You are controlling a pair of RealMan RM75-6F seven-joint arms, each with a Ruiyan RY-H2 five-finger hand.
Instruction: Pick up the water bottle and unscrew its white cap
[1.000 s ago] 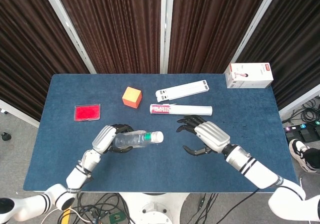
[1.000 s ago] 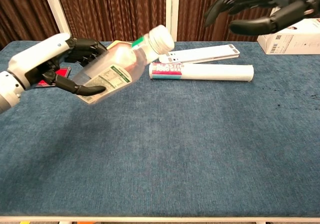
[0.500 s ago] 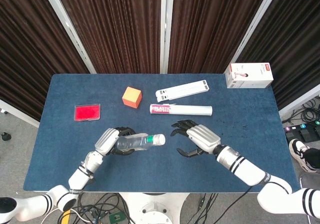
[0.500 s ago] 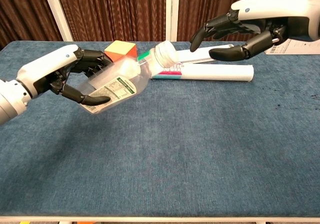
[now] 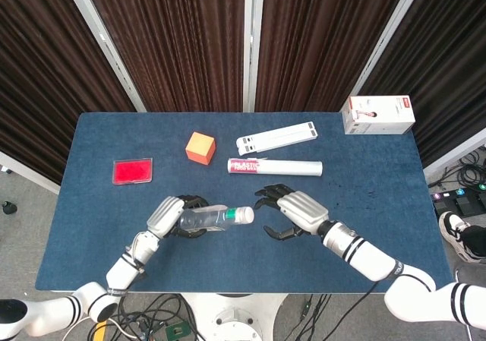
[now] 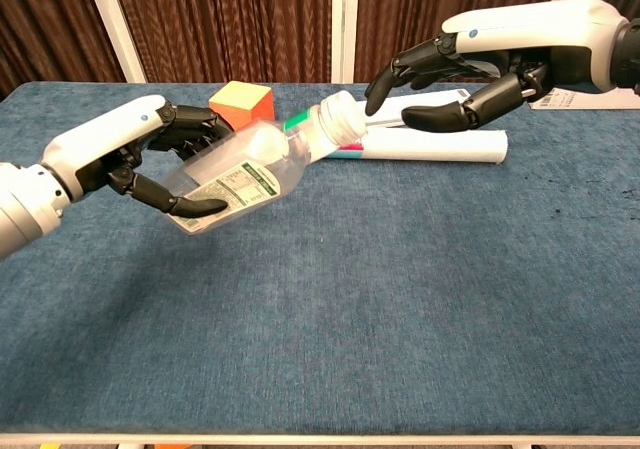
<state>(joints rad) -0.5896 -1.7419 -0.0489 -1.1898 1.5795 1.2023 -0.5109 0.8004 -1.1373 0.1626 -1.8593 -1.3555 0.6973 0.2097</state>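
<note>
Robot hand on the left grips a clear water bottle above the blue desk, tilted, white cap pointing toward three o'clock. Right robot hand hovers just beside the cap, fingers spread, holding nothing. The chest view shows the bottle's printed label. Only the head view shows a red card at nine o'clock; a white box is at two o'clock.

Dark brown pleated curtains behind, split by white poles. Blue-covered table in front. Grey floor either side, tangled cables below, more cables and a shoe at right.
</note>
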